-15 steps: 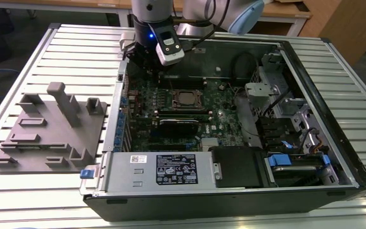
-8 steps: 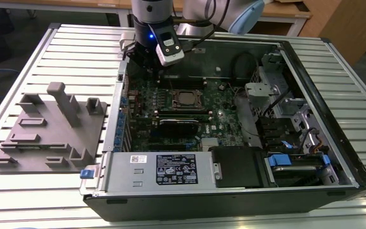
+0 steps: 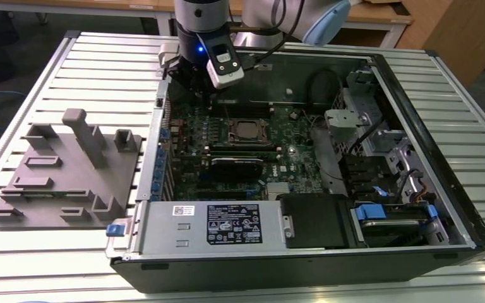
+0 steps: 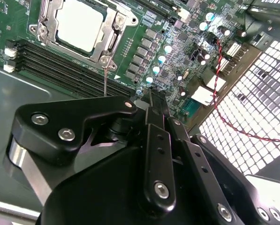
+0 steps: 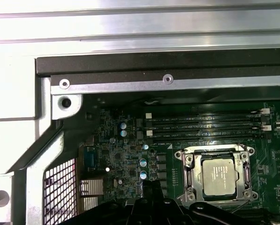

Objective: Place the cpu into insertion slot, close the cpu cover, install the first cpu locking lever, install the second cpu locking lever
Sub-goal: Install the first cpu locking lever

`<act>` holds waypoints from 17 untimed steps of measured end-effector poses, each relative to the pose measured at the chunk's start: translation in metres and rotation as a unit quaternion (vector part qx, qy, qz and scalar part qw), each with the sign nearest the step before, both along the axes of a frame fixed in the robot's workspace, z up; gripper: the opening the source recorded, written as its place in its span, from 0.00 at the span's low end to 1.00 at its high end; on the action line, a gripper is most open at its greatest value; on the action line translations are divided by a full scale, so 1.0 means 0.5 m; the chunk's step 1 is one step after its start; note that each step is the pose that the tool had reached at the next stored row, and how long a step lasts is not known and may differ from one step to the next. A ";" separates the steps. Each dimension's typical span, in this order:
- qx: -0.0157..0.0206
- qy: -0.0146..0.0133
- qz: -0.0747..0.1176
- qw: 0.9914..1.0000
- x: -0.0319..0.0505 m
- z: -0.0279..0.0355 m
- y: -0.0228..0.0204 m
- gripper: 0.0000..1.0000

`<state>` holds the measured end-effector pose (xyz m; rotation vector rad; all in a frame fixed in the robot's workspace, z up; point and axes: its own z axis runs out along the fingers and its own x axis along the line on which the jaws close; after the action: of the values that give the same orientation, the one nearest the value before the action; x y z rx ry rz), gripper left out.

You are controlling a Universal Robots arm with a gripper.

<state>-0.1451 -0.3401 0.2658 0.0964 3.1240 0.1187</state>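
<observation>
The black claw [image 5: 149,185], pinched closed on nothing, hovers near the small silver-grey square cpu [image 3: 246,130], which lies toward the exterior view's right, nearer.

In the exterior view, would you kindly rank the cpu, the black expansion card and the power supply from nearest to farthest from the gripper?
Measured from the gripper, at the far end of the open case:
1. The cpu, seated on the green board just beside the gripper, toward the exterior view's right.
2. The black expansion card, mid-board, beyond the cpu.
3. The power supply, at the case's near edge.
</observation>
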 end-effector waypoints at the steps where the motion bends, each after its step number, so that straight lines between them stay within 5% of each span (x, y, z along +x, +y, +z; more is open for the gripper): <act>1: 0.000 0.000 0.000 1.000 0.000 0.000 0.0000 0.10; 17: 0.000 0.000 0.000 1.000 0.010 0.000 0.0000 0.10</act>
<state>-0.1400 -0.3401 0.2657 0.0964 3.1240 0.1187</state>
